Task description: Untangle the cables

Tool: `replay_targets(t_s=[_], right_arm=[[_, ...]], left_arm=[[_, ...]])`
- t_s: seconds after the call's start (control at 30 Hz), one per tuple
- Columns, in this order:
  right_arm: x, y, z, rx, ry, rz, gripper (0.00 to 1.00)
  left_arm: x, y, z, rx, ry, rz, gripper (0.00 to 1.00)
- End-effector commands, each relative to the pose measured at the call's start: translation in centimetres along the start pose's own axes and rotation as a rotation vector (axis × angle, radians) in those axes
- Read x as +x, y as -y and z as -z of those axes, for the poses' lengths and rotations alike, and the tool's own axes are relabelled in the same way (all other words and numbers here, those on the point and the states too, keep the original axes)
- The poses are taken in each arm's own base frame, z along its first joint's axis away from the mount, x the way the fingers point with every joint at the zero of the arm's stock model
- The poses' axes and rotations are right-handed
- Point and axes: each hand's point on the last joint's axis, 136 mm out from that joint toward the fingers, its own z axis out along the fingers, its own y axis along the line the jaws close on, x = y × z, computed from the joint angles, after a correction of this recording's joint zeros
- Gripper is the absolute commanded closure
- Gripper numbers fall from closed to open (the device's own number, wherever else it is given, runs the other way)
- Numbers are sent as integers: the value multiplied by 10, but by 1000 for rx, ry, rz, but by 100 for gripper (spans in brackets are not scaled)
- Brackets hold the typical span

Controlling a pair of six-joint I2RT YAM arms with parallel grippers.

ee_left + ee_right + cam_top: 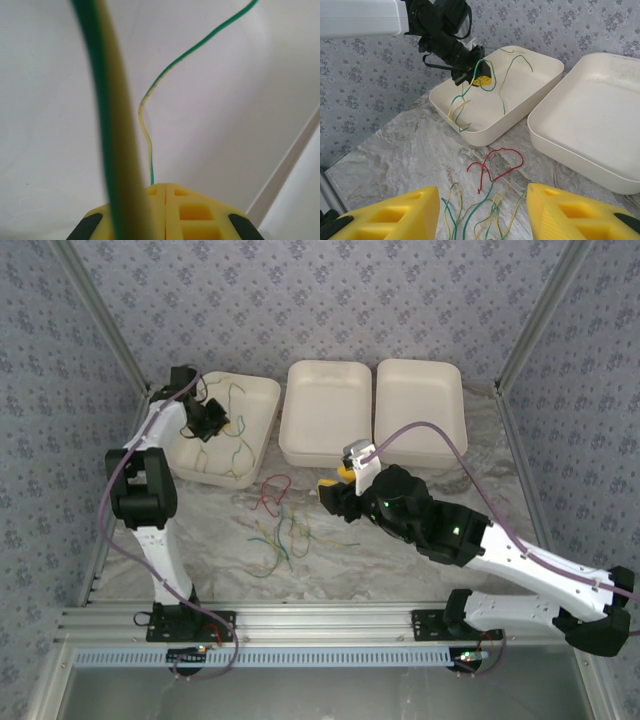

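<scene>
Left gripper [214, 424] pinched tight on a green-yellow cable [175, 62] inside the left tray [255, 405], right gripper [482, 215] spread wide near the loose cables [282, 530] on the surface [350, 560], red cable [496, 159] just beside the tray edge, open room toward the near rail

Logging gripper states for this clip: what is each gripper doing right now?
Left gripper: closed, holding a green-and-yellow wire.
Right gripper: open, holding nothing.

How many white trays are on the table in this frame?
3: left tray holding green-yellow wires, middle tray, right tray, side by side along the far edge.
</scene>
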Motion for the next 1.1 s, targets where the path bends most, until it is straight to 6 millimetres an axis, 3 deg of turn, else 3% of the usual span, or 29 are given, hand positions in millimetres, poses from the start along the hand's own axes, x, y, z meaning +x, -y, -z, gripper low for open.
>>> replay_targets(t_s=[0.0, 0.13, 0.37, 0.53, 0.63, 0.7, 0.87, 1.07], right_arm=[[7, 1, -3, 17, -18, -10, 49], [9, 1, -5, 17, -18, -13, 49], [13, 0, -10, 17, -30, -15, 49], [15, 4, -23, 14, -66, -56, 45], [18, 0, -55, -79, -157, -176, 42], [18, -19, -82, -168, -203, -232, 39], [17, -46, -153, -241, -252, -409, 31], [17, -49, -232, -214, -305, -516, 31]], left_arm=[[5, -20, -21, -78, -61, 46, 100], [8, -29, -35, -108, -86, 80, 100], [-3, -32, -39, -142, -64, 89, 100], [-7, -20, -34, -104, -48, 98, 82], [-7, -14, -31, -85, -48, 100, 91], [-6, -13, -30, -82, -49, 101, 98], [-2, -13, -33, -65, -59, 107, 100], [-3, -8, -33, -46, -61, 108, 100]])
